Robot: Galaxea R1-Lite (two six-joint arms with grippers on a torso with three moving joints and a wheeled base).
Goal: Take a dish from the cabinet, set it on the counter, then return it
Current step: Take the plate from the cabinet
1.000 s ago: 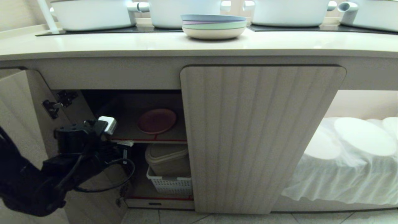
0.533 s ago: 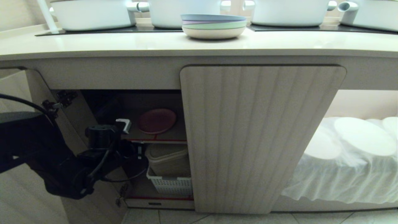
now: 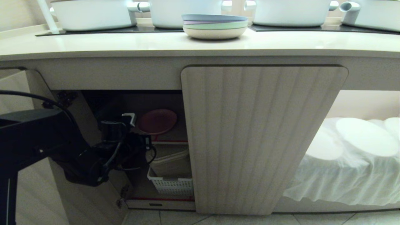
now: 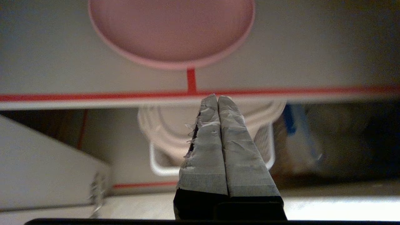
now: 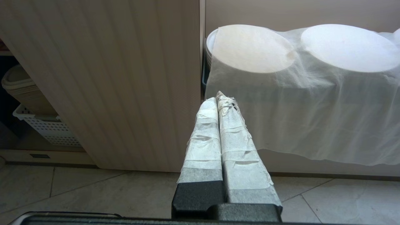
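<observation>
Pink and matte, the plate [image 3: 157, 121] lies flat on the upper shelf [image 4: 93, 97] of the cabinet [image 3: 264, 137], set a little back from the shelf's red front edge. The left claw [image 4: 217, 97] hovers in the doorway just in front of that edge, its 2 taped fingers [image 4: 232, 147] pressed together and empty. The right claw [image 5: 219, 95] is closed on nothing too, parked low in front of the shut fluted door, facing the cloth-draped plates [image 5: 300, 50] in the recess beside it.

Nothing is lifted yet, so most of the risk lies ahead. With the fingers closed, driving forward would only shove the plate deeper onto the shelf, or ride over its shallow rim; they need to part first. The tips sit level with the shelf edge in the left wrist view, so a slightly low advance would likely jam them against it. A thin, light plate held by its rim alone could tip or slip on the way out. Below the shelf, a white basket [image 3: 170, 184] holding a beige lidded container [image 3: 168, 156] sits close to the dangling cable and wrist, which could snag them. On the counter [image 3: 93, 43], the stack of pastel plates [image 3: 215, 26] and the white pots [image 3: 93, 14] must be avoided when setting down.
</observation>
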